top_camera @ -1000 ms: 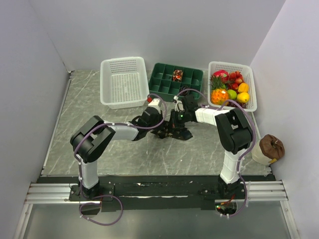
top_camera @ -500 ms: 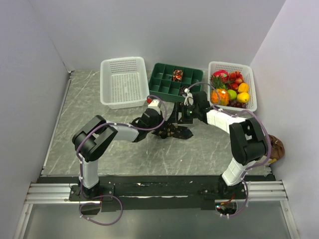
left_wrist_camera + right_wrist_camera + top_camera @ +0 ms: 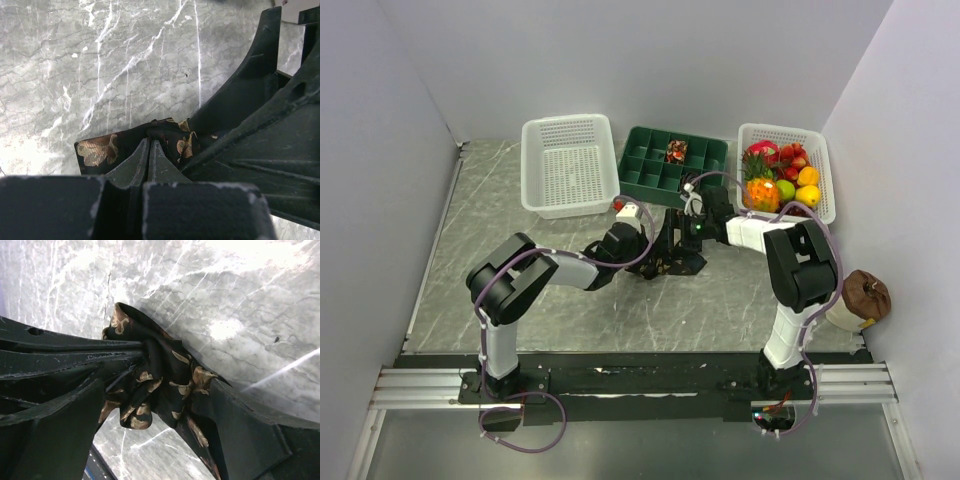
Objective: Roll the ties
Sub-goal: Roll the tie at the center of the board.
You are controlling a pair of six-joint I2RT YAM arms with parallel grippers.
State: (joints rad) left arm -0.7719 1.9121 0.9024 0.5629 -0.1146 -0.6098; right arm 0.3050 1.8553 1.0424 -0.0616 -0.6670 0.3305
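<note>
Black tan-flowered tie (image 3: 165, 365) lies bunched on the marble worktop (image 3: 520, 260) around its middle, nearer the far edge, pinched by the clenched left gripper (image 3: 149, 147) while the wide-open right gripper (image 3: 159, 395) closes on the crumpled wad from the opposite side.

Tie (image 3: 160, 375): black ground with scattered tan-gold leaf and flower motifs.
Bench (image 3: 490, 200): grey marble with white veining.
Far edge: white perforated basket (image 3: 568, 165); dark green divided tray (image 3: 655, 175); second white basket (image 3: 780, 130) holding red, orange, yellow and green fruit (image 3: 782, 180).
Right edge: brown bag (image 3: 866, 293).
Arms (image 3: 570, 268): black with white segments; purple cables (image 3: 535, 440).
</note>
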